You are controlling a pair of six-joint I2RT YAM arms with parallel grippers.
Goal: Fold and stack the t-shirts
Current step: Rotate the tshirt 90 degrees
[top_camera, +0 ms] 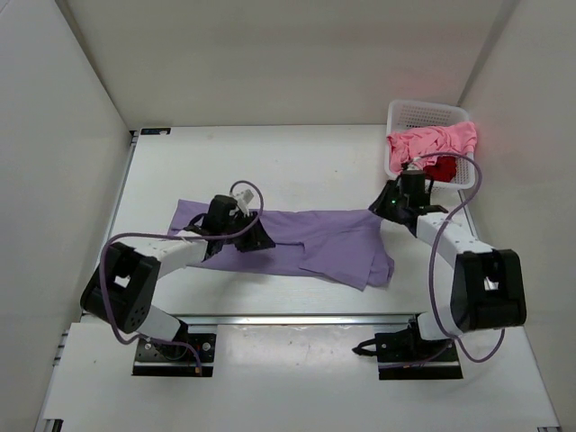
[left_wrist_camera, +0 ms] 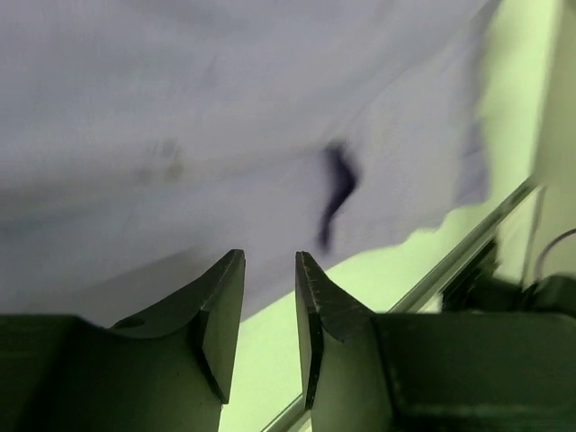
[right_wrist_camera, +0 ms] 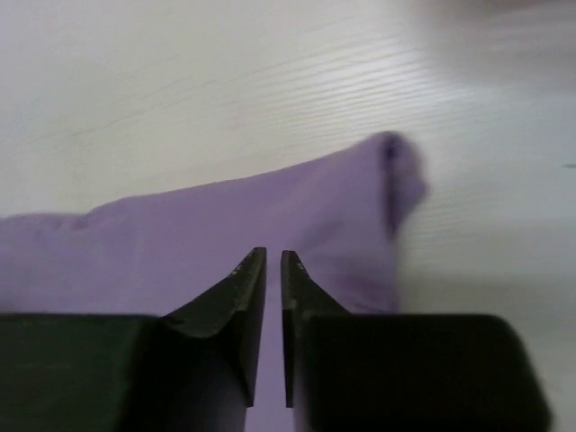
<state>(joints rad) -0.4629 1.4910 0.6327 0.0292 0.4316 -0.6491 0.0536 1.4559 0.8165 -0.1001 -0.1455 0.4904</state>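
1. Top external view: the soft lavender purple t-shirt [top_camera: 315,241] lies spread mid-desk [top_camera: 297,162]; the pink t-shirt [top_camera: 434,141] and dark red t-shirt [top_camera: 441,168] sit in the white lattice basket [top_camera: 423,108], far right.
2. Left claw [top_camera: 255,236] is over the lavender shirt's left part, open and empty.
3. Right claw [top_camera: 389,205] is at its right end, jaws a slit apart; I cannot tell if it's gripping cloth.
4. Risk: a thin pinch could slip and bunch the fold.

You see the right gripper [right_wrist_camera: 274,256] at bottom centre, jaws a narrow slit apart, over the lavender t-shirt [right_wrist_camera: 225,225]. Fabric runs from lower left to a blurred corner right of centre. Pale table [right_wrist_camera: 270,81] fills the upper frame.
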